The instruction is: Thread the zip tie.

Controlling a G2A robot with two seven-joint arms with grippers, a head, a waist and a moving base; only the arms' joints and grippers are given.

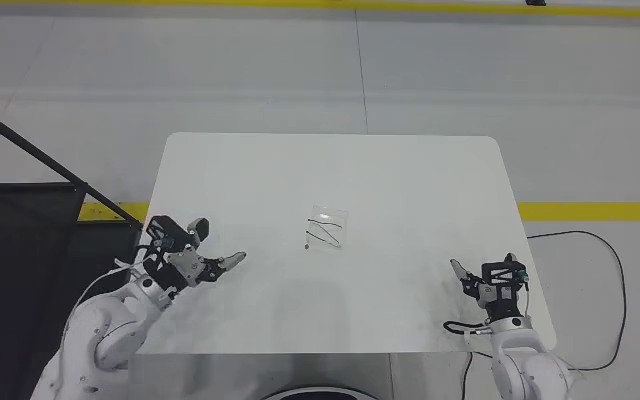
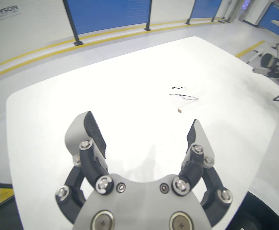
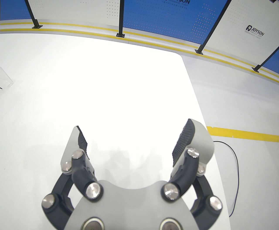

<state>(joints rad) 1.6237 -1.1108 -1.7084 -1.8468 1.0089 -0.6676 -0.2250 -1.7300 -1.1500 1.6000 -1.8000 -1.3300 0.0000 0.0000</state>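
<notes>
White bench [image 1: 400,180] spreads under both arms, and I see the thin black zip tie [image 1: 326,234] lying near its middle, overlapping a clear plastic sheet [image 1: 340,213], well apart from either arm. My left tool [image 2: 141,122] hangs over the near left edge, fingers spread wide and empty. My right tool [image 3: 134,128] sits at the near right corner, likewise spread and empty.

In the right wrist view a dark logo [image 3: 255,31], a round mark with one word in capitals and a smaller line beneath too fine to read, stands on a white perforated panel [image 3: 239,19]. Dark capitals [image 3: 176,1], cut by the picture's edge, stand on the blue panel [image 3: 152,15] beside it. In the left wrist view grey capitals [image 2: 8,9], partly cut off, stand on a white wall board [image 2: 32,24].
</notes>
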